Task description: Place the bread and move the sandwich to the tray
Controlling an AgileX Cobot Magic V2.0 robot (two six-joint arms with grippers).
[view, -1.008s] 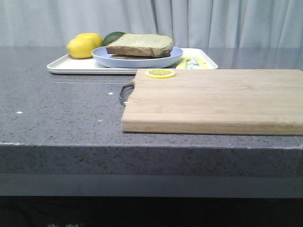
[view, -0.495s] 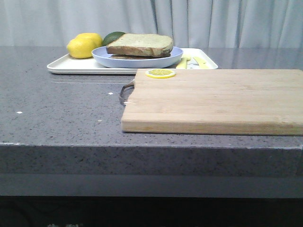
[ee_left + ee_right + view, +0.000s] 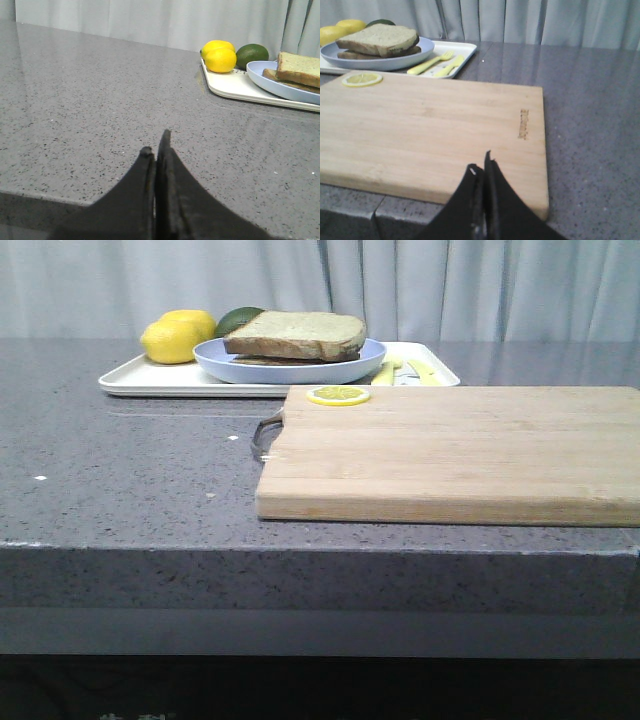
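At eleven o'clock, the sandwich [image 3: 293,337] on its plate [image 3: 290,364] sits on the tray [image 3: 140,379], suggesting the task is done; both the left claw [image 3: 156,146] and right claw [image 3: 481,167] are closed, empty.

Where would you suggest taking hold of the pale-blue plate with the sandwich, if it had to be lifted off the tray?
Probably at the plate's near rim, facing the cutting board, with one finger over the lip and one under. The rim flares outward there, and the sandwich sits back from it. The lemons crowd the left side, and the yellow cutlery lies to the right on the tray.
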